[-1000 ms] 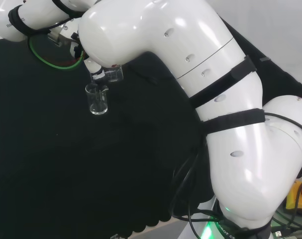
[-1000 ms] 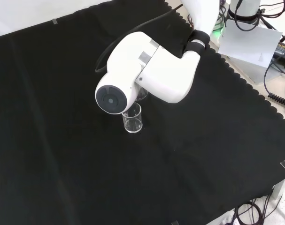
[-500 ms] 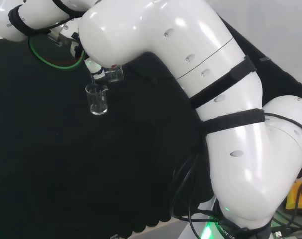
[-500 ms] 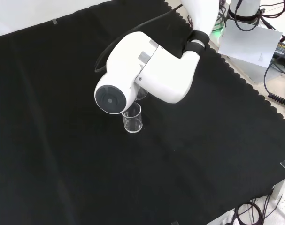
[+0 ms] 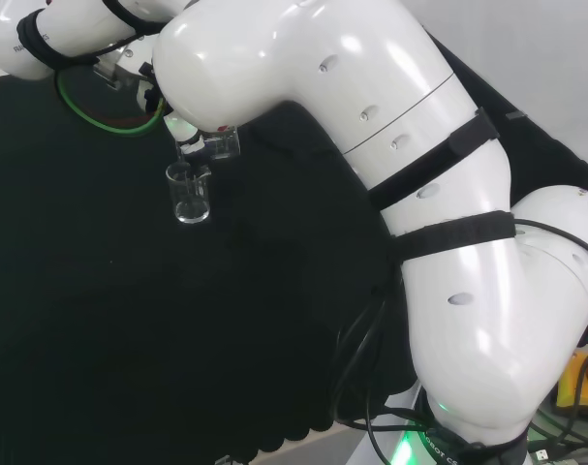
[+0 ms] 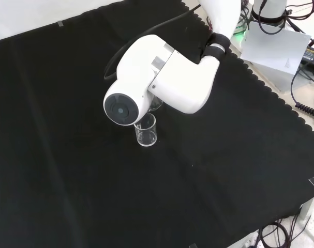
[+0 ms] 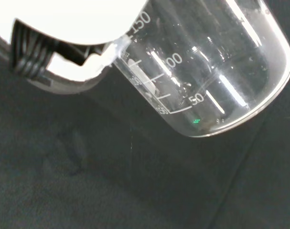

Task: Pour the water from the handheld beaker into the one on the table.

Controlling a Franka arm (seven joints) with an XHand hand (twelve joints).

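A clear beaker stands upright on the black cloth; in the front view this beaker sits just below the arm's capped link. Right above it hangs the handheld beaker, tipped over with its mouth towards the standing one. In the wrist view the handheld beaker is close and slanted, its printed scale showing. The hand is curled against that beaker's side, with a black ribbed finger beside it. A sliver of the held beaker peeks from under the link. I cannot tell how much water either one holds.
A green and red cable loop hangs from the arm, left of the beakers in the head view. The arm's big white links stand at the right. A white box and cables sit beyond the cloth's scalloped edge in the front view.
Hardly anything: in the front view the capped link has crept a touch to the left. Both beakers stay where they were.
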